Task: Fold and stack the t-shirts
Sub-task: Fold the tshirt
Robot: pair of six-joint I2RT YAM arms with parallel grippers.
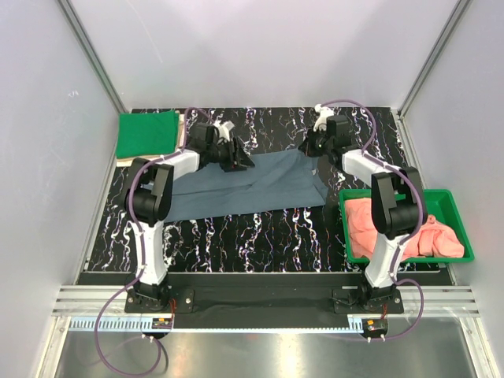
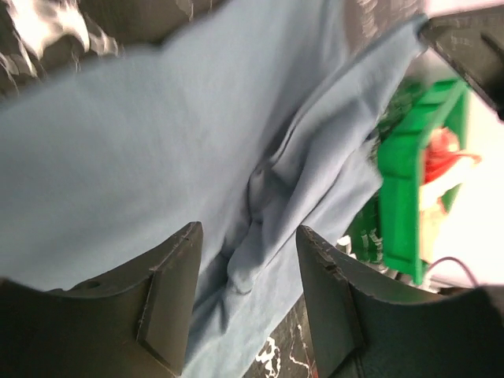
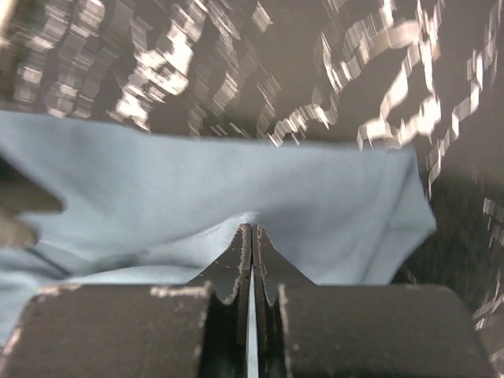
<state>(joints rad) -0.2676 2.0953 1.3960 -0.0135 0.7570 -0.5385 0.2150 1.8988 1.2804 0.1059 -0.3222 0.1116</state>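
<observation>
**Readying a fold**

The blue-grey t-shirt lies spread across the middle of the bench. My right end effector is pressed together, pinching its far right edge, ready to lift that side for a fold. My left end effector is spread above the far left edge; that view is fairly clear, but contact is uncertain. A folded green t-shirt sits at the far left corner, likely part of the stack. Pink t-shirts wait in a green bin by the right edge.
</observation>
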